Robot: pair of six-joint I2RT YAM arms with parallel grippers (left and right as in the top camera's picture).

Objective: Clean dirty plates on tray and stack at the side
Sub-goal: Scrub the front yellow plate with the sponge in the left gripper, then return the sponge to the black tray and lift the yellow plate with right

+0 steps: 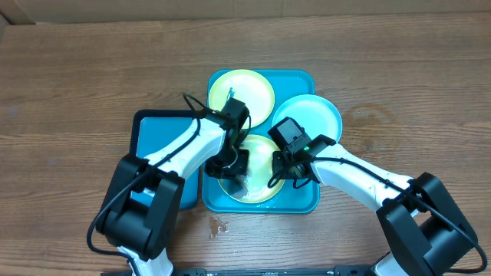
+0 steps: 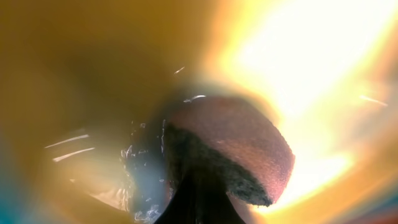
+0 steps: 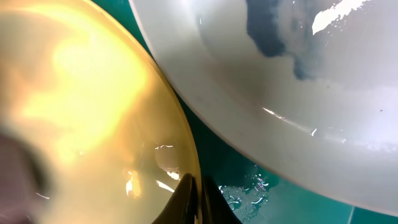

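My left gripper [image 1: 236,170] is clamped on the sponge [image 2: 236,149] pressed to the near yellow plate [image 1: 258,192] in the tray [image 1: 307,205], my right gripper [image 1: 275,176] pinched shut on that plate's rim, so a hard scrub could slip the wet rim free and shove it against the smeared pale plate [image 3: 280,81].

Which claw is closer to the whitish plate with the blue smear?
Right. The right claw pinches the rim of the near yellow plate, right beside the whitish plate. The left claw presses a sponge on that yellow plate, farther off.

Blue-smeared white plate [image 3: 323,130] beside yellow plate [image 3: 87,118]
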